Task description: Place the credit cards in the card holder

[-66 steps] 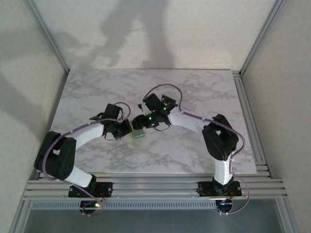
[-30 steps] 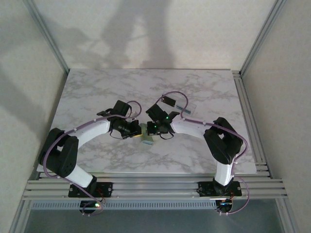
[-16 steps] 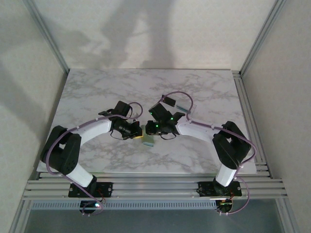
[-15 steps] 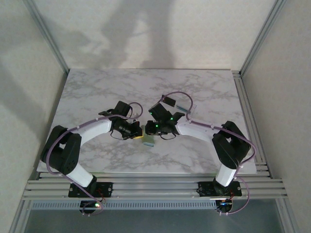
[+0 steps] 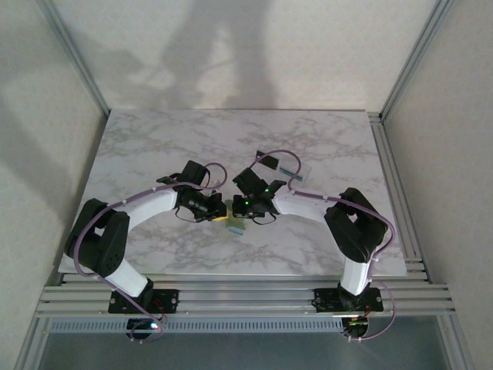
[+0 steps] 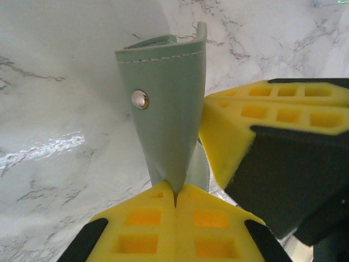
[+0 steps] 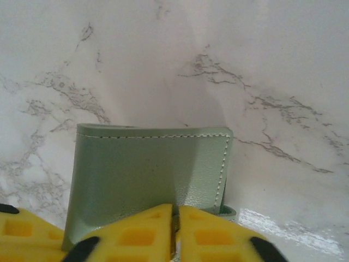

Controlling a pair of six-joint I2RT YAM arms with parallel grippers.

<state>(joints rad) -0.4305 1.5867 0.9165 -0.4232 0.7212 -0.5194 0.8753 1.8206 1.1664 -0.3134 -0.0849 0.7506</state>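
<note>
Left tool (image 6: pixel 175 199) and right tool (image 7: pixel 175 210) both pinching card holder (image 6: pixel 166 103), each on own flap, at worktop (image 5: pixel 154 146) centre. Holder sitting nearer than moments ago (right arm resettling). Probably opening it; cards (image 5: pixel 296 169) waiting behind.

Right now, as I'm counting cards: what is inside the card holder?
The card holder shows green outer flaps and a snap; left fingers and right fingers pinch it, covering its inside.
</note>
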